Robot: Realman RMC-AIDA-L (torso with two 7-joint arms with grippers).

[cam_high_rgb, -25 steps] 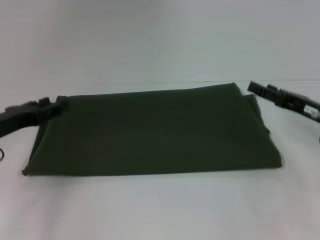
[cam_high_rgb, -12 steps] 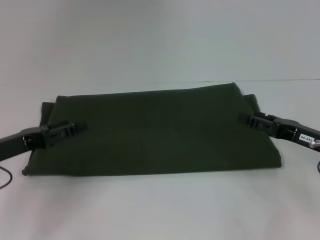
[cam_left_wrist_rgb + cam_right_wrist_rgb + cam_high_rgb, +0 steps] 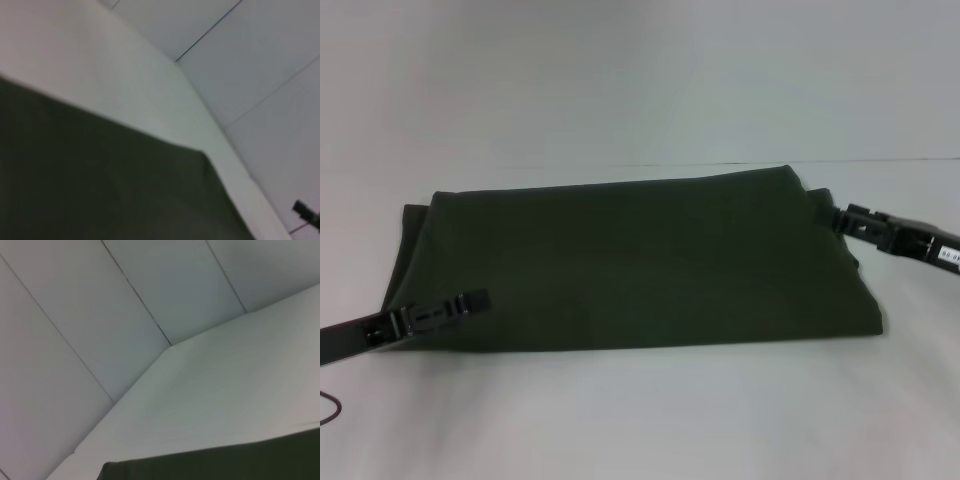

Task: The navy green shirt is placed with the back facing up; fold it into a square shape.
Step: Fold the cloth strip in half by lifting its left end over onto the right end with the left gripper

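The navy green shirt (image 3: 630, 260) lies folded into a wide flat band on the white table (image 3: 640, 420), plain side up. A thin layer sticks out at its left and right ends. My left gripper (image 3: 475, 300) reaches in low over the shirt's near left part. My right gripper (image 3: 840, 215) is at the shirt's right end, near the far corner. The left wrist view shows the dark cloth (image 3: 100, 190) close below, with my right gripper (image 3: 305, 212) far off. The right wrist view shows one edge of the cloth (image 3: 225, 465).
The table's far edge (image 3: 720, 163) meets a pale wall behind the shirt. Bare table surface lies in front of the shirt and on both sides. A dark cable (image 3: 332, 408) hangs by the left arm at the near left.
My left gripper has moved from the shirt's far left corner down toward its near left edge. My right gripper came in onto the shirt's right end, then drew back a little.
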